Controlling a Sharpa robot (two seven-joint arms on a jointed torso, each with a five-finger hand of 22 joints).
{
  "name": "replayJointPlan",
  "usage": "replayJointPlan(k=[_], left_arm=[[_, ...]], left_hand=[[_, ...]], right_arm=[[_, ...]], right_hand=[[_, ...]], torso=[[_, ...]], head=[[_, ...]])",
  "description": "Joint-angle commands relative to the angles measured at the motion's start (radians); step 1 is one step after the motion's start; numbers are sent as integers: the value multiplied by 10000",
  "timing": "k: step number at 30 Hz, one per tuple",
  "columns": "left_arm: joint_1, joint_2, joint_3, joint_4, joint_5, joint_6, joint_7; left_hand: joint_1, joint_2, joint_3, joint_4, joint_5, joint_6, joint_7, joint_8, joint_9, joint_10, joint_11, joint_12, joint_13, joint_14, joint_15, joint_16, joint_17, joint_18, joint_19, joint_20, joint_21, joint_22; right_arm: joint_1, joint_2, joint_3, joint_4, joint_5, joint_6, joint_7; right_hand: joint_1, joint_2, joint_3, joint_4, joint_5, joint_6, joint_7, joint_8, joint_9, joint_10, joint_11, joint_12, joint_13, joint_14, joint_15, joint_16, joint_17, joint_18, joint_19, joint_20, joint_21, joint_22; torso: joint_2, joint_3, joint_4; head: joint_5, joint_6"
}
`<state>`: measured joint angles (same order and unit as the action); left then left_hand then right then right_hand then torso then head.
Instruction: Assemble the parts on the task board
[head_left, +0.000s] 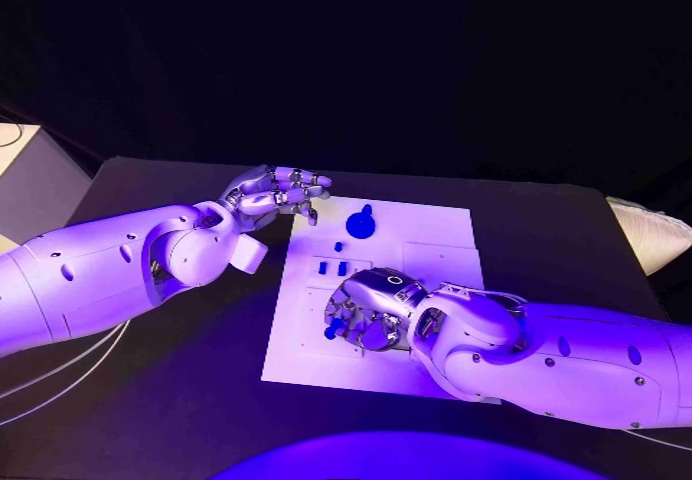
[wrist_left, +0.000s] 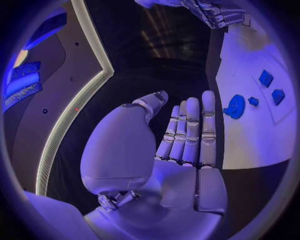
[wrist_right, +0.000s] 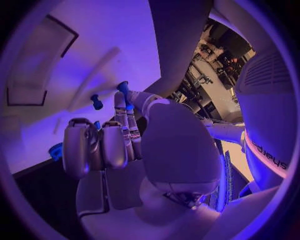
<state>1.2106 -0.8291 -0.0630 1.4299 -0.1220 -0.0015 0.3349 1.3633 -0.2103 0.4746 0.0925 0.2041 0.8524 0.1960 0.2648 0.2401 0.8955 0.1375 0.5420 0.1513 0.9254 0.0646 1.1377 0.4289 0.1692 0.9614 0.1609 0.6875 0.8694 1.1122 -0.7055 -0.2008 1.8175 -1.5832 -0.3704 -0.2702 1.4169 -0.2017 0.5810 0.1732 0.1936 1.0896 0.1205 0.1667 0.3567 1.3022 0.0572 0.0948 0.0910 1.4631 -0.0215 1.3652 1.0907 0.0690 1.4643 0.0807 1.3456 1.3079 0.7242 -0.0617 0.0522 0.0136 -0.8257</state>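
While your left hand (head_left: 277, 192) hangs just off the far-left corner of the white rectangular task board (head_left: 433, 225), fingers straight, close together and holding nothing in its wrist view, it sits near the round flat blue disc part (head_left: 361, 221) lying on the board's far end. A careless sweep from there could knock that disc, or the tiny blue piece (head_left: 339, 246) just nearer you, out of position.

Moving across, two small blue square blocks (head_left: 333, 268) sit side by side mid-board, right beside where your right hand (head_left: 368, 310) is working. That hand is over the board's left-middle, and its wrist view shows a small blue peg part (wrist_right: 122, 89) pinched at the tips of its fingers (wrist_right: 120, 102), well above the board surface. I can't tell whether the peg is lined up with any hole; the fingers cover that spot from above.

So your main risk, I'd judge: press down off-axis and the peg tilts, jams or slips out of that thin pinch. A second small blue peg (wrist_right: 96, 102) stands below the held one, and the knuckles could clip it. The board lies loose on the black counter (head_left: 173, 400), so a sideways push may slide it.
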Motion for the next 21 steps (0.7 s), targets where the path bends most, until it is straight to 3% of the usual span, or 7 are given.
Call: replayJointPlan(k=[1,15,21], left_arm=[[3,5,8,31,36,186,28],[3,-5,8,26,37,222,-4],[3,2,8,24,37,227,-18]], left_hand=[[-35,28,-74,10,-30,-47,33,32,-9,-95,-8,29,-10,-32,49,-56,16,135,46,20,-33,-9],[-38,41,-83,26,-28,-58,39,37,-13,-110,-2,35,-21,-36,55,-60,18,134,47,23,-48,-19],[-38,41,-83,26,-28,-58,39,37,-13,-110,-2,35,-21,-36,55,-60,18,134,47,23,-48,-19]], right_arm=[[-32,13,-5,-7,-251,239,-166],[-60,0,-5,77,-345,-42,-174],[-62,85,-7,-21,-247,377,-6]], right_hand=[[-28,43,-11,-63,-46,81,-5,229,828,-5,-51,-52,-6,155,-57,-23,-7,-143,205,-70,-43,873],[-35,39,-3,-82,-52,78,-6,235,836,-2,-53,-56,-3,162,-57,-6,31,-146,210,-70,-31,885],[-313,-129,9,-109,-277,-137,69,152,842,-159,19,-178,-1,56,-4,-220,-387,-87,95,-32,-314,691]], torso=[[6,-2,5],[-3,3,2],[-3,-4,3]], head=[[6,-10],[0,14],[-19,-7]])
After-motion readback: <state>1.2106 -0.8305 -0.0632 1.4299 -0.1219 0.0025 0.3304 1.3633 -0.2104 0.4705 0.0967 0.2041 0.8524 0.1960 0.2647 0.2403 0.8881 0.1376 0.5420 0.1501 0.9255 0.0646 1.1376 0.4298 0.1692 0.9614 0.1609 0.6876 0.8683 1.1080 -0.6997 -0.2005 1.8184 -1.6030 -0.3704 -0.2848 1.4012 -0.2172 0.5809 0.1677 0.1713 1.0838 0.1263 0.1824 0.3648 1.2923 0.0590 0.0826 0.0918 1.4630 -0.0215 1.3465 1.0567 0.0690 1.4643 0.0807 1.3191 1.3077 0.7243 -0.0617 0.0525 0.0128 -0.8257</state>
